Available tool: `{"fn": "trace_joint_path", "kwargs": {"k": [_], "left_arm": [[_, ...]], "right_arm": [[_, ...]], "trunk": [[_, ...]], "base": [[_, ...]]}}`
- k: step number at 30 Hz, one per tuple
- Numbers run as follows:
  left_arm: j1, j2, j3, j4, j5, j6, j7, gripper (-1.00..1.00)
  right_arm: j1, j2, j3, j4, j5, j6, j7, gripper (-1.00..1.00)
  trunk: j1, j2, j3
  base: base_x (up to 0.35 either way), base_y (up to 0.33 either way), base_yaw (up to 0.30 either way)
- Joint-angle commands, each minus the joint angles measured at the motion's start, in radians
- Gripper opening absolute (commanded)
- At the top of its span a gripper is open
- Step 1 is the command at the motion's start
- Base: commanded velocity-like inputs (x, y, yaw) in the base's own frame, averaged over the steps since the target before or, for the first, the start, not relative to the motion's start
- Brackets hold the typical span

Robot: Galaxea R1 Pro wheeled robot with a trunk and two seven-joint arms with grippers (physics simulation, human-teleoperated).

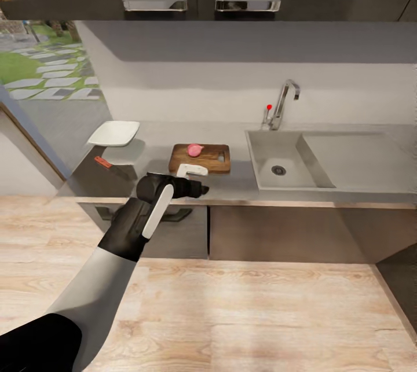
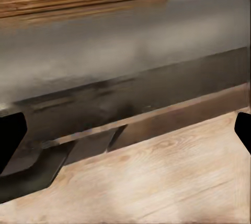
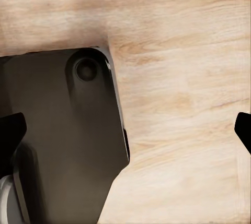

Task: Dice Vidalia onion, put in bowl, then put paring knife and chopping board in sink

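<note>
Onion (image 1: 196, 149) sits whole on the board (image 1: 200, 158), out of the sink (image 1: 278, 165); dicing, bowl (image 1: 114, 133) and clean-up remain; knife (image 1: 110, 165) lies left, untouched; left gripper (image 1: 202, 189) seemingly open, empty; right likewise

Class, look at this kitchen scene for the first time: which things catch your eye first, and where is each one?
The pink Vidalia onion stands out, sitting on the brown chopping board on the grey countertop, left of the sink. The robot's left arm reaches up from the lower left, its left pincer at the counter's front edge just before the board. A white bowl rests at the countertop's far left, with the red-handled paring knife nearer the front edge.
</note>
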Motion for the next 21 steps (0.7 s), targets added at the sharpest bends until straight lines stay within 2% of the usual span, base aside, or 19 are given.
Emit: {"fn": "trace_joint_path", "kwargs": {"k": [1,15,21], "left_arm": [[-0.001,0.001,-0.001,0.000,0.008,0.004,0.008,1.00],[-0.001,0.005,-0.001,0.014,0.008,0.004,0.008,1.00],[-0.001,0.005,-0.001,0.060,0.008,0.002,0.008,1.00]], "right_arm": [[0.000,-0.001,0.009,-0.002,-0.009,-0.002,-0.006,1.00],[0.000,-0.001,0.009,-0.002,-0.009,-0.002,-0.006,1.00],[0.000,-0.002,0.009,-0.002,-0.010,-0.002,-0.006,1.00]], "trunk": [[0.000,-0.002,-0.002],[0.000,-0.002,-0.002],[0.000,-0.002,-0.002]], "base": [[-0.332,0.000,0.000],[-0.332,0.000,0.000],[-0.298,0.000,0.000]]}}
